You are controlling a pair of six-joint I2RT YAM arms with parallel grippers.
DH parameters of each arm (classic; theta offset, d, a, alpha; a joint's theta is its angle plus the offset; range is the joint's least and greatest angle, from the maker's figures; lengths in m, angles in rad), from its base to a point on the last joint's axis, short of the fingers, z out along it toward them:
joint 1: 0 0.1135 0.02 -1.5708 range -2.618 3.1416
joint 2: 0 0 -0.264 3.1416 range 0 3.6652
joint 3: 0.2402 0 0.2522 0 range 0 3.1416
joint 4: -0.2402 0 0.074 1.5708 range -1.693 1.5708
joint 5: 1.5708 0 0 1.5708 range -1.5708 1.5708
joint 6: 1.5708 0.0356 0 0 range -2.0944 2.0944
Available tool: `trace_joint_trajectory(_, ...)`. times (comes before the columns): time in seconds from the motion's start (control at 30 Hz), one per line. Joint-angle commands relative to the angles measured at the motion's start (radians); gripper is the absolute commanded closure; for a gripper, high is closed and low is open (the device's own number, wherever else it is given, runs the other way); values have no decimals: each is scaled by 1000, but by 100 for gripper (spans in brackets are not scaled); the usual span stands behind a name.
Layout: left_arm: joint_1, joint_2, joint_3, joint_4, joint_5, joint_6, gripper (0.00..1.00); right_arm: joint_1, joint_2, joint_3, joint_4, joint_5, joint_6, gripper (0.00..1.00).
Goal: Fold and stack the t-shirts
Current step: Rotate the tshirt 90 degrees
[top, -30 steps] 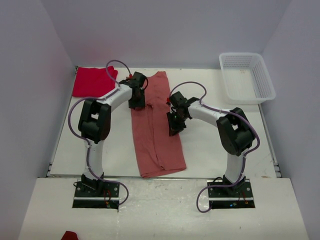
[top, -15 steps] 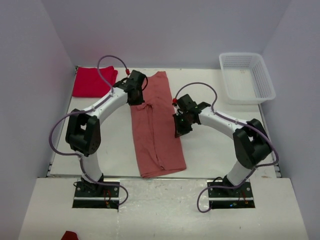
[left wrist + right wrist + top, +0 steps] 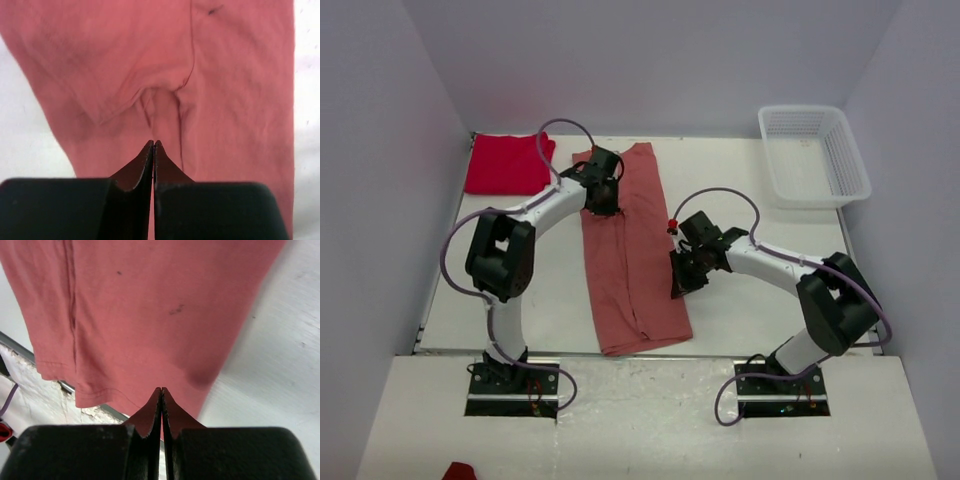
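Observation:
The salmon-pink t-shirt (image 3: 630,270) lies as a long narrow strip down the middle of the table. The red t-shirt (image 3: 505,165) sits folded at the back left corner. My left gripper (image 3: 604,207) is hovering over the pink strip's upper left part. In the left wrist view its jaws (image 3: 153,143) are shut tight, with puckered pink cloth (image 3: 240,75) below the tips. My right gripper (image 3: 678,288) is at the strip's right edge, lower down. Its jaws (image 3: 161,389) are shut too, with the pink cloth's (image 3: 150,305) edge lying below them.
A white mesh basket (image 3: 815,155) stands at the back right. The table's front lip (image 3: 65,386) runs just past the shirt's hem in the right wrist view. A small red scrap (image 3: 458,470) lies by the near left corner, off the table.
Both grippers have closed where they were open a second ago. The right gripper moved down along the shirt's right edge; the left shifted slightly toward the shirt's middle.

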Motion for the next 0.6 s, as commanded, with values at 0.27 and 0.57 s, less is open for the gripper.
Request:
trace_joint_trajectory(0.27,16,264,254,13,-2,68,100,40,78,-63,121,-40,27,100)
trace_joint_trajectory(0.57,36,431,412,8,72,113,100,65,166,-41,147,-37,48,100)
